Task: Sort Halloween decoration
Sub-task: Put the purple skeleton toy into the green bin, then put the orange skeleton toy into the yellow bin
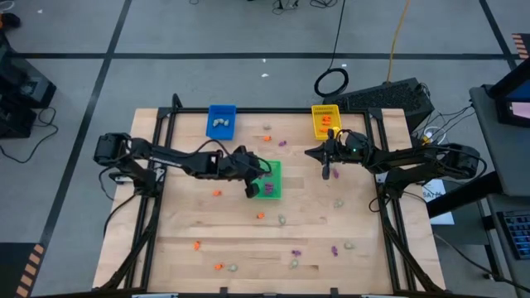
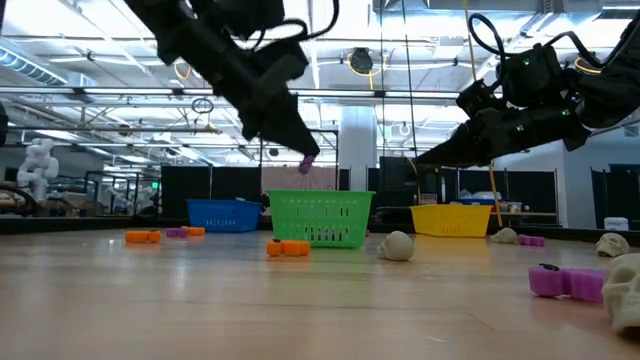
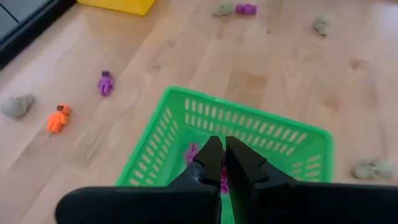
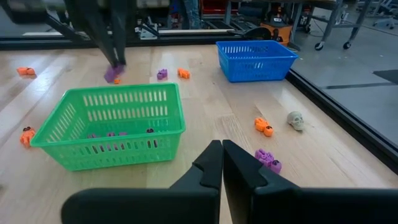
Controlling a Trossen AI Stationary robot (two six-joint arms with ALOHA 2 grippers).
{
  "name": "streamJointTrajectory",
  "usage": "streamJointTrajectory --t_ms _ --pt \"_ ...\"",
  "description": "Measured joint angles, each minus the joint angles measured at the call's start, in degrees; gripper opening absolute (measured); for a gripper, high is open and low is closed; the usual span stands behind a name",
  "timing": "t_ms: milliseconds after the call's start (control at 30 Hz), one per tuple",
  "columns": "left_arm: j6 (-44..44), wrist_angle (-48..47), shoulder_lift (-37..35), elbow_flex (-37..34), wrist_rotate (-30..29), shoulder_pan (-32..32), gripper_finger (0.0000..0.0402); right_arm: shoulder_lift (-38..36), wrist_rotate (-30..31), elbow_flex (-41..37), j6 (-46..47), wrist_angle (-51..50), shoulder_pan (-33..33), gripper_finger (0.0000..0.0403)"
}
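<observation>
left fingers (image 4: pixel 114 70) pinch purple trinket (image 4: pixel 112 74) above green tray (image 4: pixel 74 149).

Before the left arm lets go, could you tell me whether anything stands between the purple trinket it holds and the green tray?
Nothing visible does. The left gripper is shut on the purple trinket above the green tray, whose top is open; only a few purple pieces lie on its floor. The right gripper waits shut, off to the side.
</observation>
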Motion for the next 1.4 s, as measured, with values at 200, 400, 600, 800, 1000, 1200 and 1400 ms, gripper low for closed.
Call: streamJointTrajectory --t_ms 200,400,600,800,1000,1200,1400 --pt "0.0 2.6 1.9 -1.7 0.0 0.5 0.0008 0.0 0.0 0.0 0.0 -0.3 0.0 0.0000" --pt "-0.1 8.9 6.1 -1.5 1.0 0.5 0.0008 0.0 1.3 0.0 -0.5 -0.8 0.0 0.0000" --pt "-0.1 13.5 10.2 -1.6 3.7 0.5 0.0008 0.0 1.3 0.0 -0.7 -1.0 0.0 0.0000" --pt "-0.1 13.7 9.7 -1.6 3.7 0.5 0.0026 0.0 1.4 0.0 -0.9 -1.5 0.0 0.0000" --pt "0.3 10.5 7.8 -1.6 3.7 0.5 0.0084 0.0 1.4 0.0 -0.9 -1.6 0.0 0.0000" --pt "4.0 5.6 3.0 -0.6 3.8 0.5 0.0115 0.0 1.5 0.0 -0.9 -2.1 0.0 0.0000" --pt "4.9 -5.9 -4.8 -0.6 0.7 0.8 0.0092 0.0 1.6 0.0 -0.9 -2.4 0.0 0.0000"
